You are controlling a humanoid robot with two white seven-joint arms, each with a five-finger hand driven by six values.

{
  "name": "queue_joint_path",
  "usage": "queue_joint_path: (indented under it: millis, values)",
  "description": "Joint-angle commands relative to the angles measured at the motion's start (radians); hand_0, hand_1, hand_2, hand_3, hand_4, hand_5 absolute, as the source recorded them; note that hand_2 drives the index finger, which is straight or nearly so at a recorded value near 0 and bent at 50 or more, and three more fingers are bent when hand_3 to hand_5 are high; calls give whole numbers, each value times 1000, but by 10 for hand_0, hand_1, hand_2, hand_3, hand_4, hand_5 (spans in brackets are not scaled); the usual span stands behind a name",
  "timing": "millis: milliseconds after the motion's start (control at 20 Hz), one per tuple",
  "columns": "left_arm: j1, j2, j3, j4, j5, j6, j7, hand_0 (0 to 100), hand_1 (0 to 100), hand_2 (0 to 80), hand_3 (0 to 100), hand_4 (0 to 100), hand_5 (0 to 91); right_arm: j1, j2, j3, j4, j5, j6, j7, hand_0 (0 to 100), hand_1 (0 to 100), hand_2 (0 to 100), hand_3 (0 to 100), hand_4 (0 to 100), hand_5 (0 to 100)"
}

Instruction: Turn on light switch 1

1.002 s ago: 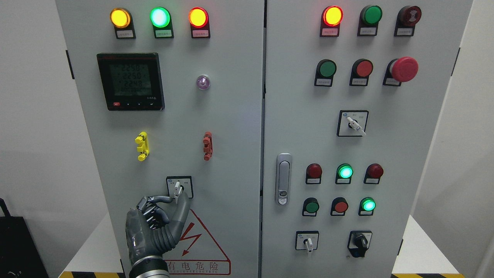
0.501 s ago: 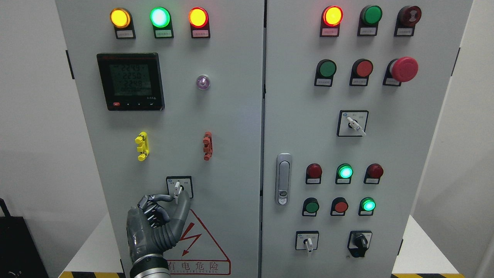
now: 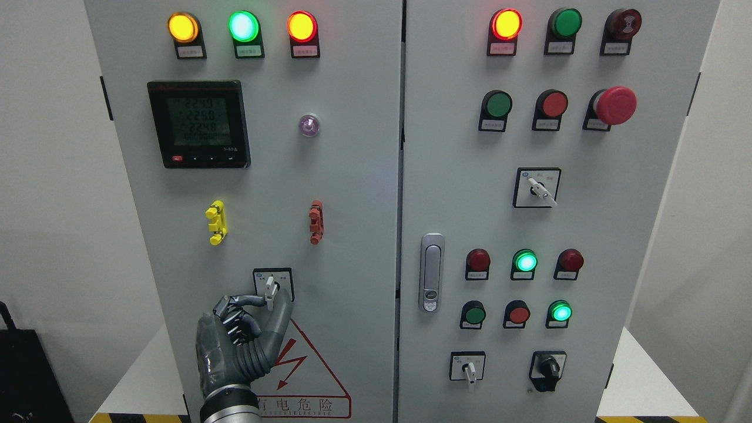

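Note:
A rotary selector switch (image 3: 271, 284) with a white lever sits in a black-framed square low on the left cabinet door (image 3: 352, 194). Its lever points nearly straight up and down. My left hand (image 3: 271, 301) reaches up from the bottom edge and pinches the lever's lower end between the index finger (image 3: 249, 301) and the thumb (image 3: 281, 311). The other fingers are curled into the palm. The right hand does not show.
Three lit lamps (image 3: 243, 26), a meter display (image 3: 198, 124), and yellow (image 3: 216, 222) and red (image 3: 316, 222) clips sit above the switch. The right door has a handle (image 3: 432, 272), push buttons, a red emergency button (image 3: 614, 106) and further selector switches (image 3: 537, 188).
My left hand has shifted slightly right and closed in on the lever. The lever's angle looks unchanged.

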Motion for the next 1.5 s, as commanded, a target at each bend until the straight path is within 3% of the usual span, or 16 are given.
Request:
queue_joint_path:
  millis: [0,1453]
  values:
    - [-5,-1,2,1,6,3,0,162,649,559,991,992,842,0,0,-1,0,0,0,0,0,0,0,0,0,0]
    - [-16,-3,-3,1,9,27,-1,219,625,580,1000,989,849,0,0,0,0,0,0,0,0,0,0,0,0,0]
